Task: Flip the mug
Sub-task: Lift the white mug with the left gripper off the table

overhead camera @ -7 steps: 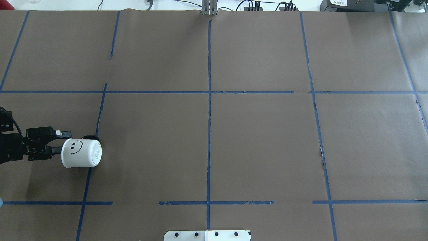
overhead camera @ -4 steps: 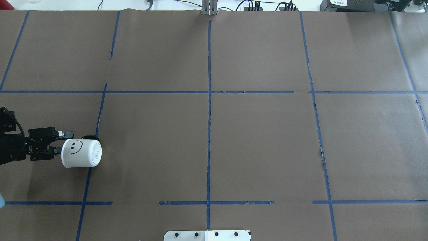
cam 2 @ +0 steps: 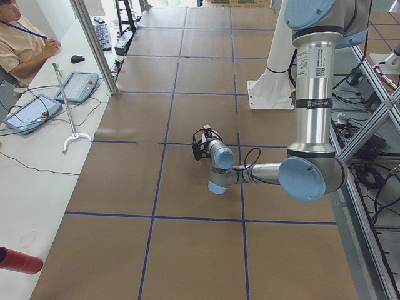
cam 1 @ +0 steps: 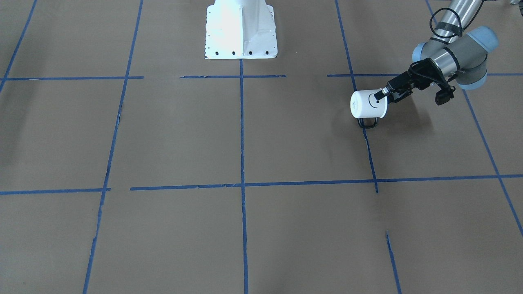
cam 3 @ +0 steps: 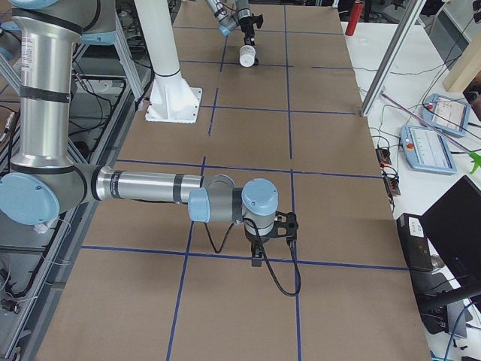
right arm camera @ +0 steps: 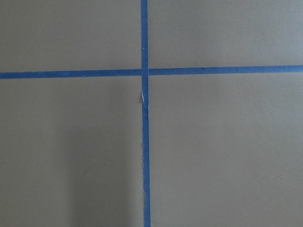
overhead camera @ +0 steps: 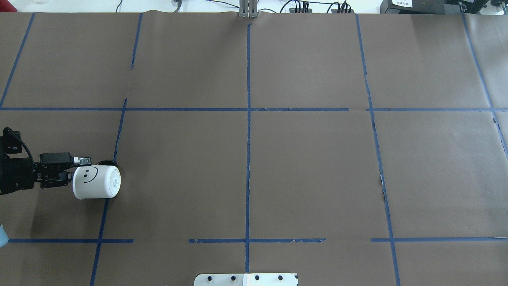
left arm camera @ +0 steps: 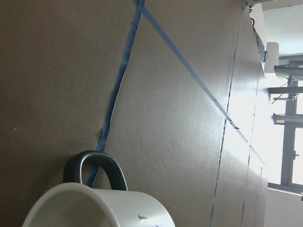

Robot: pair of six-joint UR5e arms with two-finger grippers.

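The white mug [overhead camera: 97, 182] lies on its side at the table's left, smiley face up, flat base toward the centre and mouth toward my left gripper [overhead camera: 74, 170]. Its black handle [overhead camera: 105, 162] rests on the paper on the far side. The left gripper is level with the mouth, partly open: one finger [overhead camera: 82, 161] reaches over the outside of the mug's wall, the other is hidden at the mouth. The front view shows the mug [cam 1: 365, 105] and the gripper [cam 1: 383, 97]. The left wrist view shows the rim [left arm camera: 94, 205] and the handle. My right gripper [cam 3: 258, 254] hangs low over the paper; it is open.
Brown paper with blue tape lines [overhead camera: 248, 119] covers the table. The robot's white base plate [overhead camera: 246, 279] is at the near edge. An operator [cam 2: 22, 44], tablets and cables are on the side bench.
The left gripper has slid a little toward the mug, its outer finger now further over the rim, and the fingers have drawn somewhat closer. The mug has not moved.
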